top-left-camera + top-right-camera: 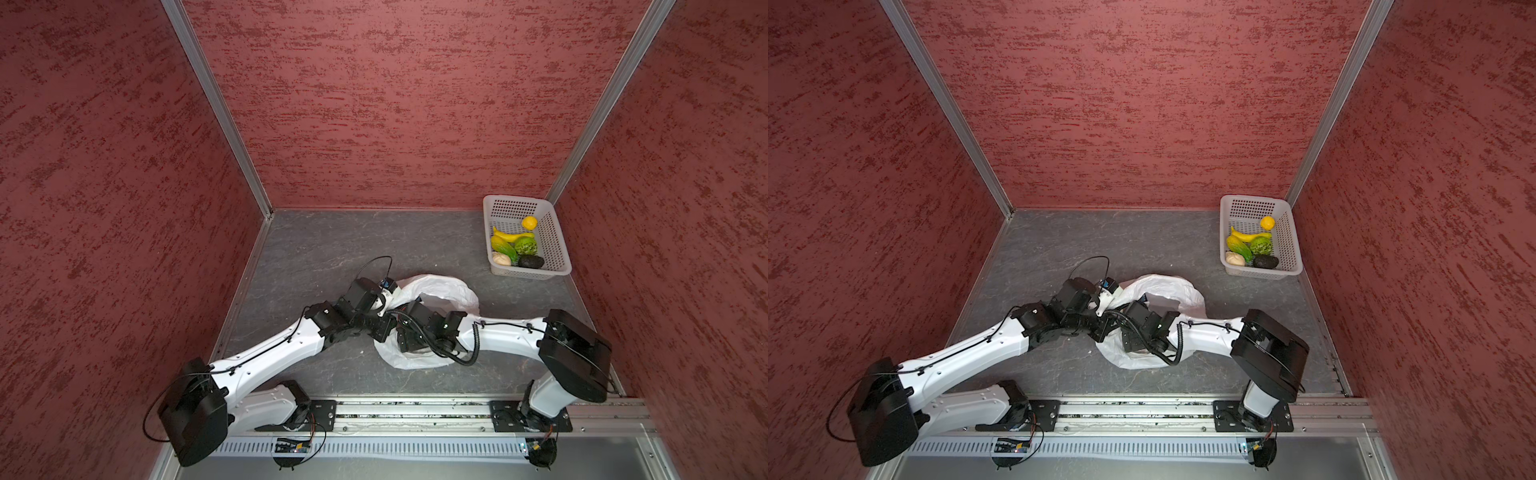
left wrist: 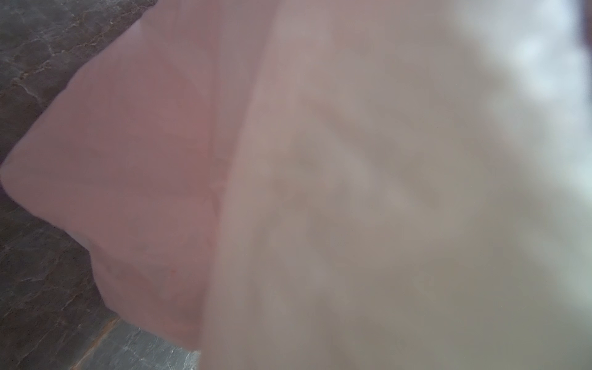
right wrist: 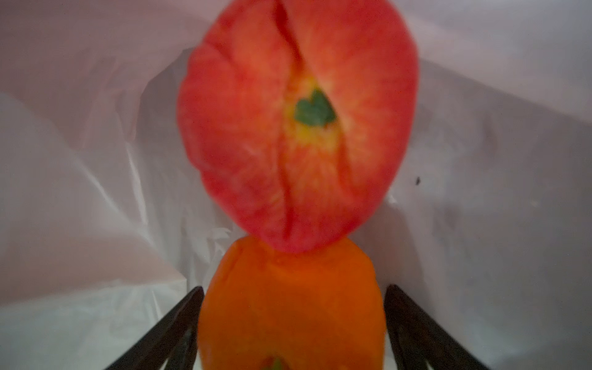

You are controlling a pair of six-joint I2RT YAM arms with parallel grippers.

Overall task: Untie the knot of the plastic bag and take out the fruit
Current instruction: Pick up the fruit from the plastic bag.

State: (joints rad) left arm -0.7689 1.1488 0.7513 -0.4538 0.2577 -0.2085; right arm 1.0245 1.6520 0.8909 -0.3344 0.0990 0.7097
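Observation:
The white plastic bag [image 1: 449, 291] [image 1: 1167, 286] lies mid-table with its mouth open. No knot is in view. My left gripper [image 1: 390, 298] is shut on the bag's near-left rim, and blurred plastic [image 2: 352, 192] fills the left wrist view. My right gripper [image 3: 293, 288] reaches inside the bag. Its dark fingers [image 3: 179, 323] press against both sides of an orange [image 3: 291, 304]. A red apple [image 3: 298, 128] rests just beyond the orange, touching it. In both top views the right fingers and these two fruit are hidden by the wrist [image 1: 415, 328].
A white perforated basket [image 1: 557, 249] [image 1: 1287, 245] stands at the back right. It holds a lemon [image 1: 529, 223], banana [image 1: 511, 237], bumpy green fruit [image 1: 525, 246], mango [image 1: 500, 245], pale beige fruit [image 1: 501, 259] and a dark avocado [image 1: 530, 262]. Red walls enclose three sides of the table.

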